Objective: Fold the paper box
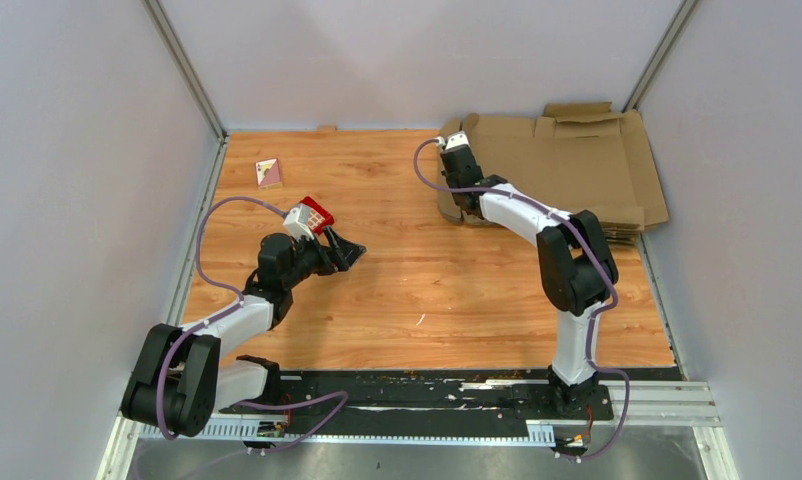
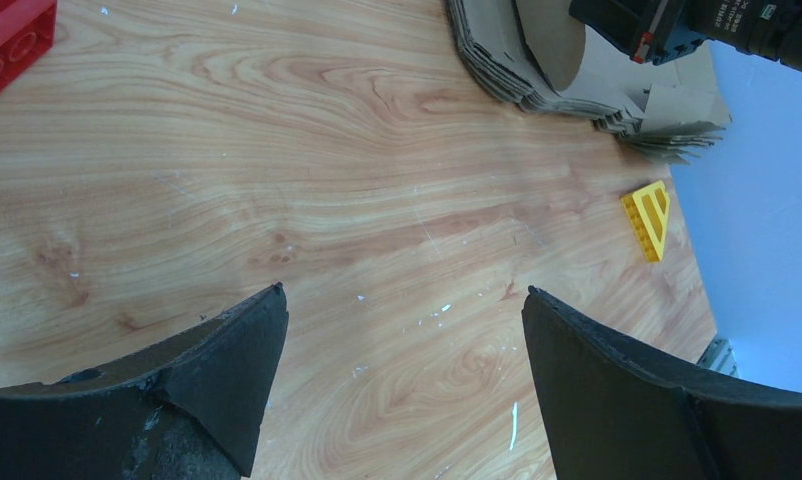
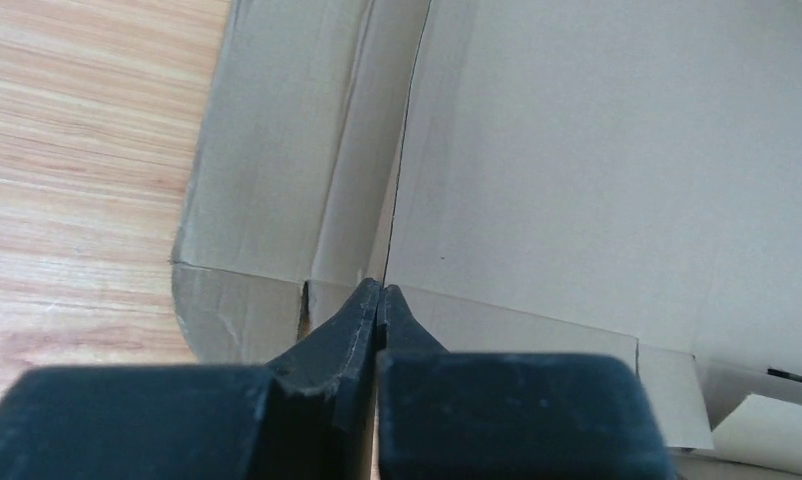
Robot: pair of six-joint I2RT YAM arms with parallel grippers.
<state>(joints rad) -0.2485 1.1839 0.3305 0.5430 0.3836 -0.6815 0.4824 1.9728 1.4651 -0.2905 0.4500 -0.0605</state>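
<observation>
Cardboard, the flat paper box [image 1: 577, 165], lay at the table's [image 1: 427, 290] far right corner; my right gripper [image 3: 379, 290] had its fingers pressed together at its left edge, possibly nipping a flap; my left gripper [image 2: 403, 292] hovered with fingers spread, well apart.

Paper box [image 3: 577, 150]: matt brown cardboard, smooth, creased. Table [image 2: 277, 150]: wood-grain, slight sheen, white scuff flecks. Left gripper [image 2: 405, 292] fingers [image 2: 227, 380]: matt black, rough, frayed edges. Yellow block [image 2: 649, 218]: glossy plastic.
</observation>
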